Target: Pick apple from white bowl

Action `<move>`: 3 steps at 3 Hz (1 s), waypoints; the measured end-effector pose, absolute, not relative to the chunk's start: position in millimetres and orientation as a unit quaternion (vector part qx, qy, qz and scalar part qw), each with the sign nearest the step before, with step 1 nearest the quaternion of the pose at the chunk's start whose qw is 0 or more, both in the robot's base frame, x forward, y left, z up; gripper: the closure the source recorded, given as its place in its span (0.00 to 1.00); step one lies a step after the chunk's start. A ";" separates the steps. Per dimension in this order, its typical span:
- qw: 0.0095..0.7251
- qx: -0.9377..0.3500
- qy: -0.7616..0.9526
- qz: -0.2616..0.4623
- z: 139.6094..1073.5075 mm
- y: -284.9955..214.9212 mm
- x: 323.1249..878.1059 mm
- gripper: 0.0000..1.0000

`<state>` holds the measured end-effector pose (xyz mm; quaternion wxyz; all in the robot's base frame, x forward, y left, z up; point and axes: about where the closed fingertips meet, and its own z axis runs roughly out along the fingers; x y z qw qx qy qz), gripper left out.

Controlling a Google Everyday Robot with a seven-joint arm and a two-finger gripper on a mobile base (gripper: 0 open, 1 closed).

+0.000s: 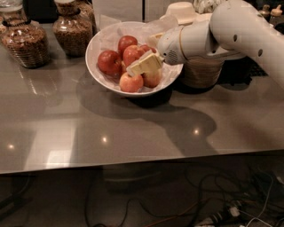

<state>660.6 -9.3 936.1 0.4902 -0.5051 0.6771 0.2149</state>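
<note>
The white bowl (100, 73) with crinkled paper lining stands on the grey table, back centre. It holds several red apples (109, 61); a paler one (131, 82) lies at the front. My gripper (138, 68) reaches in from the right on the white arm (222, 31), its cream fingers over the middle of the apple pile, tips just above the front apple. Part of the apples behind the fingers is hidden.
Two glass jars of brown food stand at the back left (23, 41) (73, 27). A woven basket (202, 71) sits just right of the bowl under the arm. Stacked beige paper bowls (182, 11) stand behind. The table's front edge runs low across the view; cables lie beneath.
</note>
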 end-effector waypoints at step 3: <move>0.482 -0.513 0.674 0.226 924.0 1.1 675.7 0.41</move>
